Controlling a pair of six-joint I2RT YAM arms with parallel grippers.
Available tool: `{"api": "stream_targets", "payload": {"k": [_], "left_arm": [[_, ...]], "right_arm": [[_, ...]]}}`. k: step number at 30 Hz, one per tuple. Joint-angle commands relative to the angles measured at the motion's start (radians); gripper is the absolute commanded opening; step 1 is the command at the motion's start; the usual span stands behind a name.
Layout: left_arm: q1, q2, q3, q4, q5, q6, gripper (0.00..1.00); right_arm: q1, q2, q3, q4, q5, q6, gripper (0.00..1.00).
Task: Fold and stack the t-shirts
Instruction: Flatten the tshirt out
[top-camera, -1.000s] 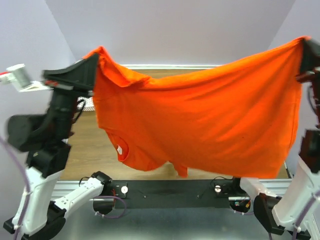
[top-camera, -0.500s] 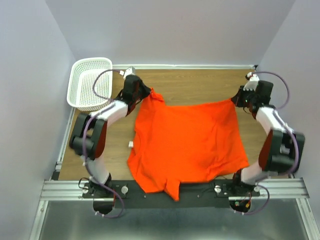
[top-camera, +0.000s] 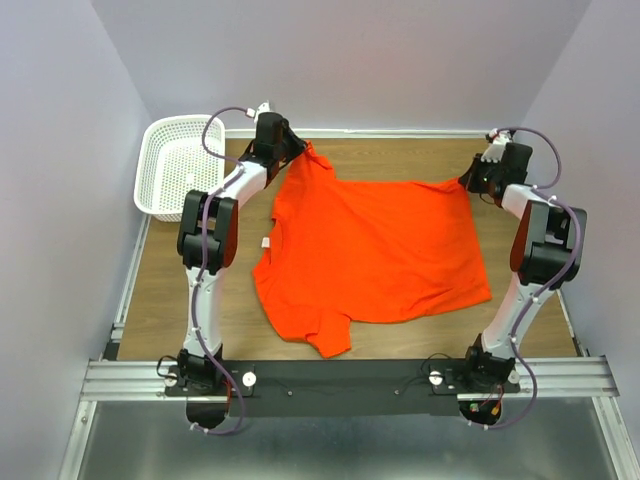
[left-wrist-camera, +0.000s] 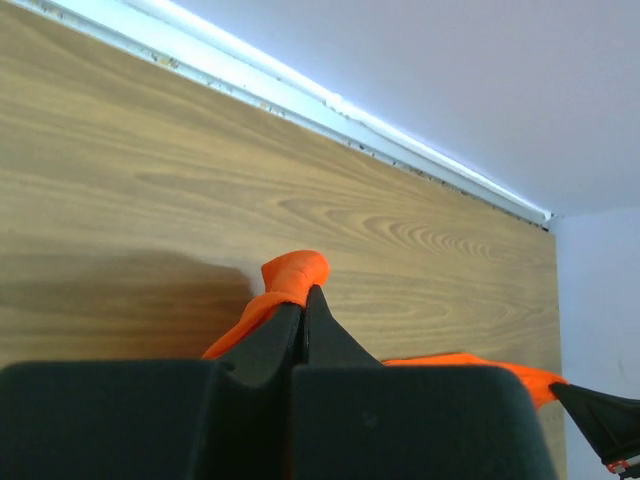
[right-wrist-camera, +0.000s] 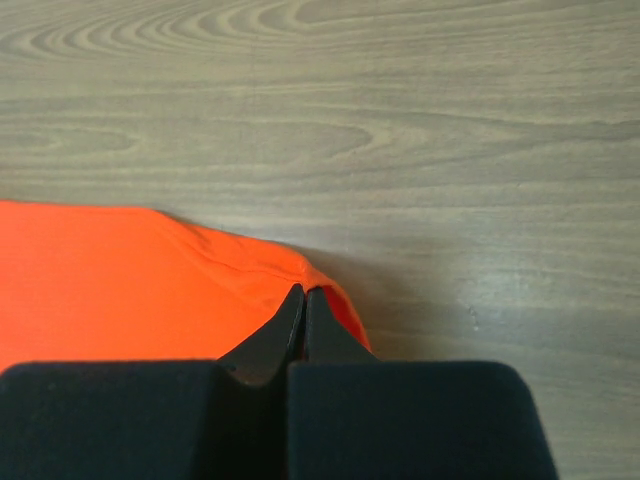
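Orange-red cloth covers most of the middle of the wooden table: the t-shirt lies spread out and mostly flat between the two arms, with a few soft creases running across it. Its neck opening faces the left side, where a small white tag shows at the edge, and one short sleeve points toward the near rail, stopping just short of it. Both arms are stretched far out toward the back wall. The left gripper sits at the shirt's far-left corner, just to the right of the white mesh basket, and from its wrist camera I can see the two dark fingers pressed together with a little nub of the fabric poking out past their tips, a shadow falling on the wood beside it. The right gripper is at the far-right corner, and its fingers are likewise pinched tight on the edge of the cloth, which bunches into a small fold right at the tips, low against the tabletop. Between the two pinched corners the far edge of the shirt sags in a shallow curve. The basket stands in the far-left corner of the table, apart from the shirt
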Motion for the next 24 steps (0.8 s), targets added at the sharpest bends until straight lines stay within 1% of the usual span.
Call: {"api": "stream_targets", "payload": {"k": [1, 7, 8, 9, 10, 11, 12, 13, 14, 15, 16, 17, 18, 19, 20, 21, 22, 23, 24], "left_arm": [[0.02, 0.065, 0.089, -0.049, 0.056, 0.009, 0.0], [0.04, 0.097, 0.138, -0.011, 0.09, 0.008, 0.01], [0.043, 0.102, 0.161, -0.012, 0.098, 0.009, 0.1], [0.049, 0.105, 0.178, -0.02, 0.098, 0.009, 0.3], [0.054, 0.108, 0.199, -0.062, 0.09, 0.009, 0.41], [0.058, 0.106, 0.246, -0.087, 0.07, 0.016, 0.49], [0.063, 0.102, 0.27, -0.119, 0.059, 0.038, 0.57], [0.069, 0.079, 0.287, -0.169, 0.049, 0.055, 0.63], [0.07, 0.056, 0.3, -0.194, 0.015, 0.083, 0.63], [0.069, 0.025, 0.296, -0.222, -0.005, 0.142, 0.64], [0.066, -0.016, 0.27, -0.224, -0.02, 0.178, 0.64], [0.064, -0.12, 0.176, -0.222, -0.037, 0.202, 0.64], [0.063, -0.183, 0.108, -0.222, -0.039, 0.222, 0.64], [0.06, -0.323, 0.027, -0.198, -0.036, 0.255, 0.67], [0.06, -0.396, -0.059, -0.184, -0.015, 0.262, 0.68], [0.06, -0.473, -0.247, -0.17, -0.01, 0.27, 0.7], [0.06, -0.549, -0.346, -0.115, 0.002, 0.287, 0.75], [0.061, -0.787, -0.546, -0.08, 0.019, 0.281, 0.83], [0.063, -0.789, -0.639, -0.079, 0.018, 0.281, 0.88]], "right_arm": [[0.001, 0.049, 0.053, 0.032, 0.044, 0.055, 0.01], [0.001, 0.089, 0.132, 0.033, 0.104, 0.117, 0.01], [0.001, 0.092, 0.158, 0.033, 0.118, 0.138, 0.05], [0.001, 0.097, 0.166, 0.032, 0.139, 0.15, 0.26], [0.001, 0.094, 0.172, 0.032, 0.147, 0.158, 0.36], [0.001, 0.082, 0.16, 0.032, 0.155, 0.163, 0.45], [0.001, 0.067, 0.143, 0.032, 0.17, 0.16, 0.61], [0.001, 0.018, 0.124, 0.032, 0.187, 0.155, 0.66], [0.001, -0.012, 0.102, 0.032, 0.19, 0.125, 0.67], [-0.001, -0.045, 0.035, 0.03, 0.189, 0.108, 0.73], [-0.001, -0.088, 0.001, 0.029, 0.167, 0.083, 0.75], [-0.001, -0.161, -0.034, -0.018, 0.134, -0.001, 0.77], [-0.001, -0.203, -0.056, -0.061, 0.1, -0.059, 0.79], [-0.001, -0.24, -0.106, -0.118, -0.002, -0.117, 0.8], [-0.001, -0.322, -0.128, -0.179, -0.067, -0.285, 0.8], [-0.001, -0.372, -0.159, -0.273, -0.107, -0.346, 0.81], [-0.002, -0.416, -0.236, -0.313, -0.162, -0.4, 0.81], [-0.002, -0.52, -0.299, -0.398, -0.199, -0.526, 0.82], [-0.004, -0.564, -0.3, -0.449, -0.216, -0.591, 0.83]]}}
